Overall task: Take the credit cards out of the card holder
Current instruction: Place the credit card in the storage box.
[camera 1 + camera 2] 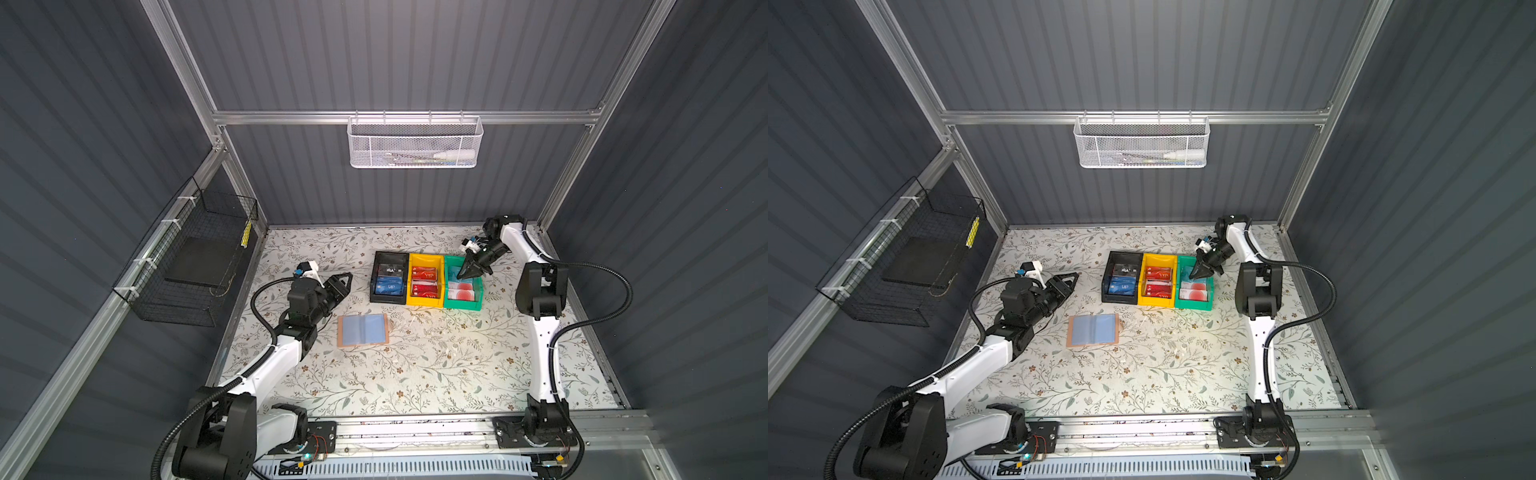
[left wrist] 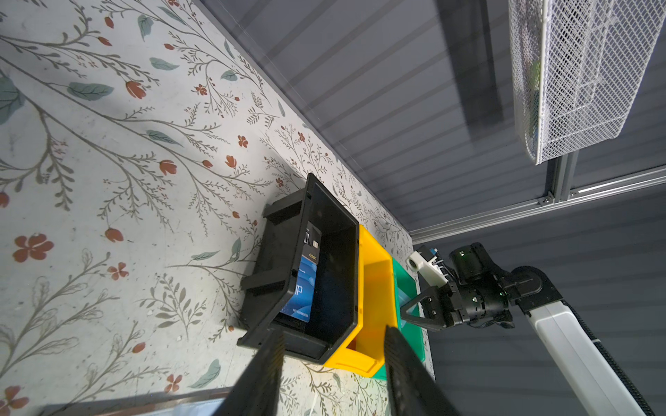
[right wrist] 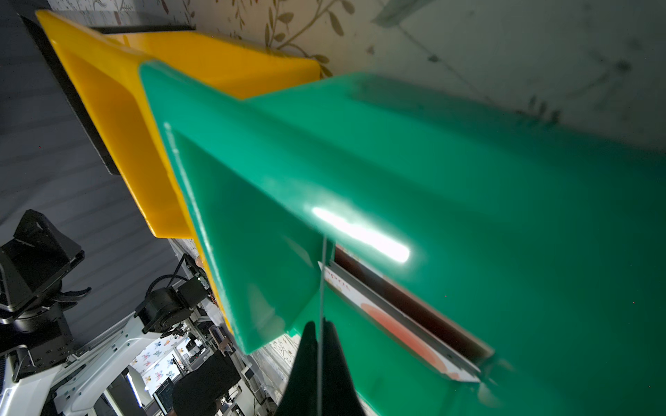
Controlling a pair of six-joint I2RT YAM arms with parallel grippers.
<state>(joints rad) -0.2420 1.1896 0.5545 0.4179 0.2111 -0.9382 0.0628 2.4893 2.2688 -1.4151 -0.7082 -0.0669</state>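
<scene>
I'm looking at a table (image 1: 415, 374) covered in a pale floral print, boxed in by dark grey ribbed walls (image 1: 395, 54) on an aluminium frame. A white mesh basket (image 1: 415, 143) hangs on the back rail and a black wire basket (image 1: 187, 266) on the side wall. Three bins stand in a touching row toward the back: black bin (image 1: 390, 257), yellow bin (image 1: 426, 259) and green bin (image 1: 461, 304). The credit cards (image 1: 424, 274) lie inside them: black and blue, red, then white with red.

My left gripper (image 1: 348, 281) hovers just beside the black bin, jaws about half apart with nothing between them. My right gripper (image 3: 320, 326) is down over the green bin, clenched on a thin card (image 3: 323, 288) that I see only edge-on in the right wrist view.

The card holder (image 1: 363, 329) lies open and flat on the table in front of the black bin, near the left arm, bluish sleeves facing up. Its long axis runs side to side — roughly parallel to the row of bins — with the fold pointing toward the back wall
</scene>
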